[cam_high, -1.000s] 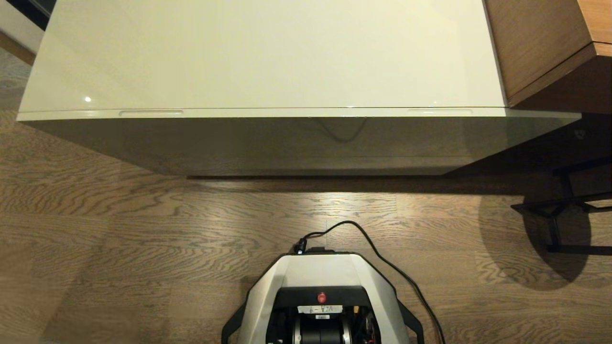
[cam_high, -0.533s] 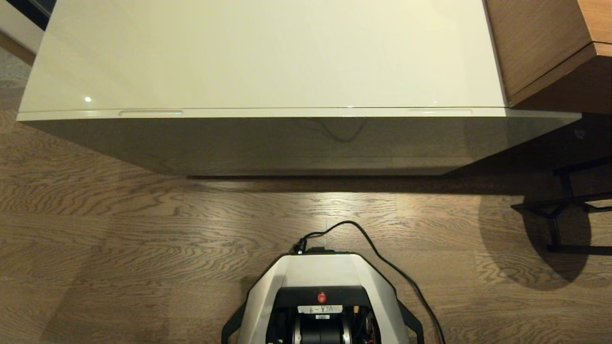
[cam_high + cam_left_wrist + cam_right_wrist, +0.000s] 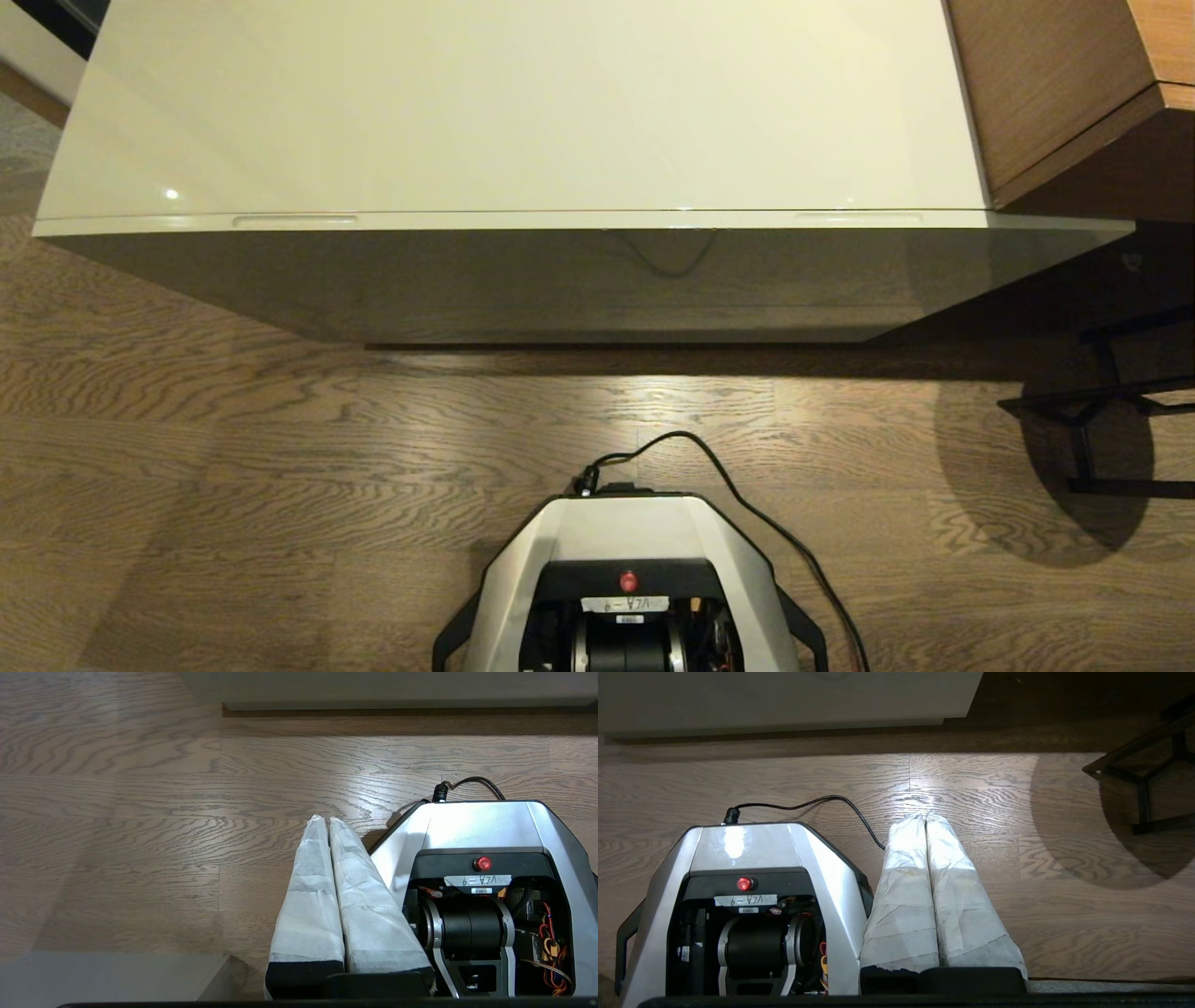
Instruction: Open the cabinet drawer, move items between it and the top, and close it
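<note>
drawer (image 3: 579, 280) closed | top (image 3: 523, 103) bare | both arms parked

Bare wooden floor (image 3: 280, 448) lies between robot base (image 3: 630, 537) and cabinet drawer (image 3: 579, 280); brown furniture (image 3: 1055, 93) flanks its right.

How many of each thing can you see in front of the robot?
Cabinet top: 1
Drawer: 1, closed
Drawer slots: 2
Wooden furniture: 1
Black stand: 1
Grippers: 2, left and right, both shut
Total: 8
</note>
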Controlling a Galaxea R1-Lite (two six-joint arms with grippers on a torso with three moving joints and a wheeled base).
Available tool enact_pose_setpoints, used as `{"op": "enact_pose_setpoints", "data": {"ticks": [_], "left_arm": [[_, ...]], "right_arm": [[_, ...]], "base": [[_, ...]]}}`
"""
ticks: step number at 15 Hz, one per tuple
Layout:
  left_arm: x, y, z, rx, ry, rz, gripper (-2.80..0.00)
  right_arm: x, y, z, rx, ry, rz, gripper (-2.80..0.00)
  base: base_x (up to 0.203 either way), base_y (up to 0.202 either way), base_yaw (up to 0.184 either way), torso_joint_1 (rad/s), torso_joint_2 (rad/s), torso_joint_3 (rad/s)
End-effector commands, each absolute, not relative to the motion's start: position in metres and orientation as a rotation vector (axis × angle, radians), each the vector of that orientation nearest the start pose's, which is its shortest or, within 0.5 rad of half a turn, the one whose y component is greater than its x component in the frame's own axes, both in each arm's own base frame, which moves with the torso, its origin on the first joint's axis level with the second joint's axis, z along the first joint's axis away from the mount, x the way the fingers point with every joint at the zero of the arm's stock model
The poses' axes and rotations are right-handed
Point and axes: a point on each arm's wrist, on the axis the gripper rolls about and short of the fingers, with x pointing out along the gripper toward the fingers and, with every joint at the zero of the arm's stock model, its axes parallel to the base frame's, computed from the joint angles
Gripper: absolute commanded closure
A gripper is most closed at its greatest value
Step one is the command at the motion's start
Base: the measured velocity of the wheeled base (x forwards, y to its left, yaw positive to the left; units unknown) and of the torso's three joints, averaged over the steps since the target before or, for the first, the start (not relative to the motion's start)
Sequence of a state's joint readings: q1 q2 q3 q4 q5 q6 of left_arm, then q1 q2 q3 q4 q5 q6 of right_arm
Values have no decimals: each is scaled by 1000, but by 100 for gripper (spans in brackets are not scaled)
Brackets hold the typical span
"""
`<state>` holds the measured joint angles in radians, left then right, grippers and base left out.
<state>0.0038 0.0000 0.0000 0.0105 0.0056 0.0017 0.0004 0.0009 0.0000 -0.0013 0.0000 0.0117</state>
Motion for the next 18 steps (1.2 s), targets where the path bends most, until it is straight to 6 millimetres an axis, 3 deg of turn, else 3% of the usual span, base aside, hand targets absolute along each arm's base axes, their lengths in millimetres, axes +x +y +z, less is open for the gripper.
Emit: {"op": "enact_pose_setpoints", "data": {"ticks": [1, 18], "left_arm": [[-23, 0, 74, 2, 12, 9, 0], [-23, 0, 74, 2, 12, 11, 0]], "right_arm": [[-23, 0, 75, 12, 2, 1, 0], [-23, 0, 75, 11, 2, 0, 0]], "base": [[0, 0, 0, 0, 0, 0], [0, 0, 0, 0, 0, 0]]}}
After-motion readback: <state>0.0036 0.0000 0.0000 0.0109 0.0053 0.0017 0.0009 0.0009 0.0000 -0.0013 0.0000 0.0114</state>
